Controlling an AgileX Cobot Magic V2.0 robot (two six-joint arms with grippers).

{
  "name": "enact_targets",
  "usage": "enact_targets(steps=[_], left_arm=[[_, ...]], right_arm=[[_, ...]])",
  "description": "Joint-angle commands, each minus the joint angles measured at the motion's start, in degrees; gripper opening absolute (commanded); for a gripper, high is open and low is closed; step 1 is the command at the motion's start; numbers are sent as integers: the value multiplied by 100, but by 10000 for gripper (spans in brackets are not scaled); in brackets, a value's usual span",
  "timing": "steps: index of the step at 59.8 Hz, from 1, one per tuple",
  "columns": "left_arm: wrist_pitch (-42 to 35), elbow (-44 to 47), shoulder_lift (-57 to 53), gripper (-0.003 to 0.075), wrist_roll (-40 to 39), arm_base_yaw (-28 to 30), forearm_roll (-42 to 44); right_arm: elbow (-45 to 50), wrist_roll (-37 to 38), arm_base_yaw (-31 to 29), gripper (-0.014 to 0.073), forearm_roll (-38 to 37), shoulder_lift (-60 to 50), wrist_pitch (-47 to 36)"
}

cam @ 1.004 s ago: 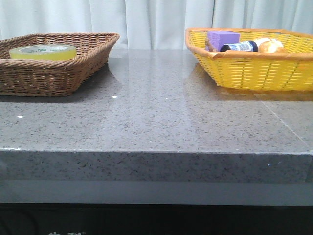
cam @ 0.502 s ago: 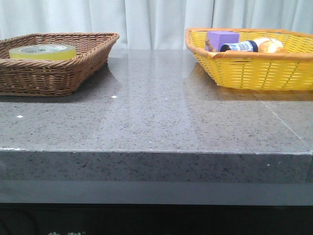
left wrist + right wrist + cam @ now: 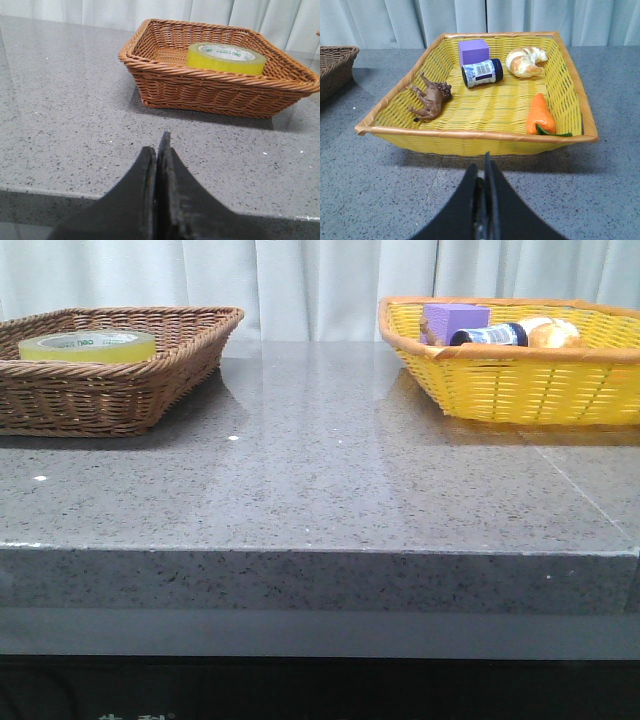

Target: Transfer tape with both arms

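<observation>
Pale curtains hang behind a grey speckled stone table [image 3: 320,480], and across the last second we see nothing on it shift: the front view matches the two before it, and neither arm enters that view. We take this to mean the transfer has not begun.

On our left sits the brown wicker basket [image 3: 150,380], and well apart on our right the yellow basket [image 3: 520,390]. The tape [image 3: 88,345] lies flat inside the brown basket, its white core ring facing up; the left wrist view shows it [image 3: 225,58] toward the basket's near side, untouched.

The yellow basket holds a purple block [image 3: 473,51], a dark jar on its side [image 3: 482,73], a croissant [image 3: 525,62], a toy carrot [image 3: 540,115] and a brown toy animal [image 3: 430,99].

The left gripper [image 3: 157,150] hangs over bare table short of the brown basket, its jaws pressed together on nothing. The right gripper [image 3: 485,167] sits before the yellow basket, its jaws likewise closed and empty. In our judgement the left arm must open and reach in first.
</observation>
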Motion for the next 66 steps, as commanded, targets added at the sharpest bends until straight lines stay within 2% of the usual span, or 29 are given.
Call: enact_targets(steps=[1,8,17,21,29,39,48,66], left_arm=[[-505,215,-108,-20,-27,14,-56],[-505,215,-108,-20,-27,14,-56],[-505,215,-108,-20,-27,14,-56],[-505,215,-108,-20,-27,14,-56],[-505,215,-108,-20,-27,14,-56],[-505,215,-108,-20,-27,14,-56],[-505,215,-108,-20,-27,14,-56],[-505,215,-108,-20,-27,14,-56]], right_arm=[[-149,-60,-18,-69,-50,52,-474],[-96,-38,34,-69,-65,41,-783],[402,124,354,-69,-934,-257,-1487],[700,274,386,-69,-942,-489,-1562],[1439,632,353,-69,-931,-1095,-1531],[2202,672,353,-69,-905,-1877,-1292],[2200,672,353,-69,-802,-2071,-813],[2200,672,353,-69,-789,-2071,-742]])
